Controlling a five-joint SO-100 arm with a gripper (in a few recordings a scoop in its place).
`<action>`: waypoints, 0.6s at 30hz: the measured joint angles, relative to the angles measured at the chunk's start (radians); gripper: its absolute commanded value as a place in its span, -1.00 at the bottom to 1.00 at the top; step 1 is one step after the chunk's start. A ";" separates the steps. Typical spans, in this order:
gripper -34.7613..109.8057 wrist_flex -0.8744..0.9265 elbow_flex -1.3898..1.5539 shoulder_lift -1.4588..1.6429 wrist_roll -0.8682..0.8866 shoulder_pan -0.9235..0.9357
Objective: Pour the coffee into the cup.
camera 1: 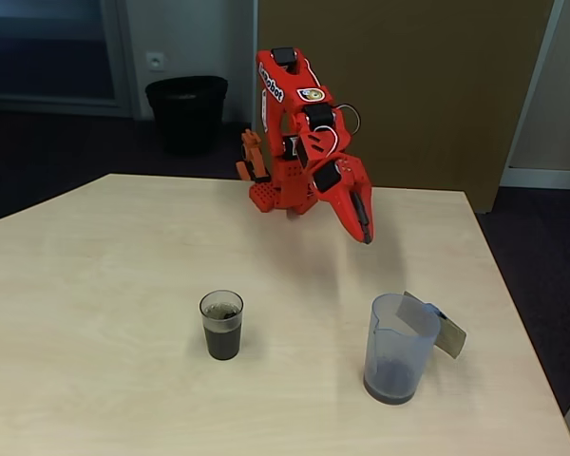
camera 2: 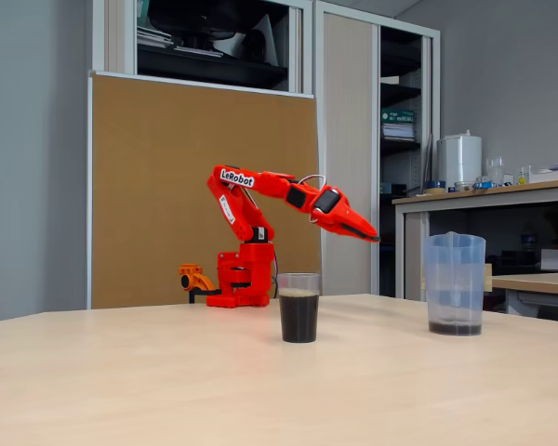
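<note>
Our gripper (camera 1: 364, 228) hangs in the air with its jaws together, holding nothing. The jug (camera 1: 395, 348) stands upright below it, nearer the camera in a fixed view, handle pointing right. The cup (camera 1: 221, 324), coffee (camera 2: 298, 317) inside, stands well apart to the left.

From my remote station, one word reads clearly: "LeRobot", in dark letters on a white label along the upper link of the red arm (camera 2: 251, 218), in a fixed view. In the other fixed view the same label (camera 1: 271, 84) runs down the side of the arm's top segment, foreshortened, and I can make out only its ending, "obot". Just right of it on the arm sits a small oval sticker (camera 1: 312, 94), too small for me to read.
</note>
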 measured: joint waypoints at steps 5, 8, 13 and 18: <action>-0.52 0.057 0.147 0.172 -0.298 0.107; -0.52 0.060 0.242 0.253 -0.459 0.140; -0.52 0.103 0.414 0.437 -0.569 0.184; -0.52 0.229 0.486 0.569 -0.644 0.245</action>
